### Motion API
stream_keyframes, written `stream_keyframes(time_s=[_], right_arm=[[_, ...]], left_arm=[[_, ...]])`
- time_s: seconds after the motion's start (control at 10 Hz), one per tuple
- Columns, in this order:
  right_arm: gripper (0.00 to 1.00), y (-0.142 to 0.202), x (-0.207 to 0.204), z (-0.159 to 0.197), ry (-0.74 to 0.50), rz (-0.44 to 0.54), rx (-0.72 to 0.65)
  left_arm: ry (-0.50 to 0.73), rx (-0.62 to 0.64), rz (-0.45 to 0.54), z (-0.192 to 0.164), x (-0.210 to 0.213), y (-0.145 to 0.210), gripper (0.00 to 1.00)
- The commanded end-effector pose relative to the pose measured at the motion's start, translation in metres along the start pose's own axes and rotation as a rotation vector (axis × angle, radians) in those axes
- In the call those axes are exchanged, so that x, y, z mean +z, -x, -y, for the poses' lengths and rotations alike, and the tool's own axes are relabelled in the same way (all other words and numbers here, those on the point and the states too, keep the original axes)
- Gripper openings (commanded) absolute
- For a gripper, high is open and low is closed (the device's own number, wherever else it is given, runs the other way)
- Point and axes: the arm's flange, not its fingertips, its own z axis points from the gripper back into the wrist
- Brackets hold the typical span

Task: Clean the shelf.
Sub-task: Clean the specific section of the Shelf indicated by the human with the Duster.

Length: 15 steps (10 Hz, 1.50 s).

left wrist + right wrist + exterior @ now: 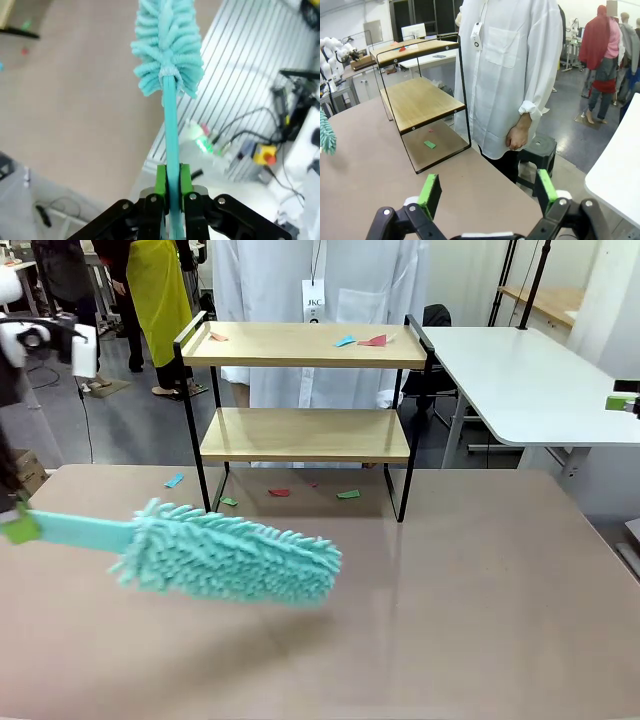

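Grip confirmed: left gripper (172, 181) pinches the handle of a fluffy turquoise microfibre duster (235, 555) over the brown table (470, 600); right gripper (489, 189) stands spread, empty; two-tier wooden black-framed shelf (300, 433) at table's far edge

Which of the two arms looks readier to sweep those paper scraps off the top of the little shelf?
Left: the left pincer is shut on the teal duster, which hangs in front of the shelf whose top board bears scraps. The right pincer is open and holds nothing.
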Motion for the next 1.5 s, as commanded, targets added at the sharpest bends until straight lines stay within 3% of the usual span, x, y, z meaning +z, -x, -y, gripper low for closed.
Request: stream_keyframes(time_s=[0.0,0.3,0.4,1.4], right_arm=[[1.0,-0.004,-0.001,-0.001,0.001,0.0,0.005],[1.0,-0.004,-0.001,-0.001,0.001,0.0,0.005],[1.0,-0.004,-0.001,-0.001,0.001,0.0,0.005],[1.0,-0.004,-0.001,-0.001,0.001,0.0,0.005]], left_arm=[[-0.066,-0.056,-0.114,-0.007,0.019,0.012,0.13],[-0.098,-0.07,-0.175,-0.021,0.03,0.023,0.13],[-0.075,-0.023,-0.147,-0.009,0.022,0.022,0.13],[-0.075,-0.023,-0.147,-0.009,0.022,0.022,0.13]])
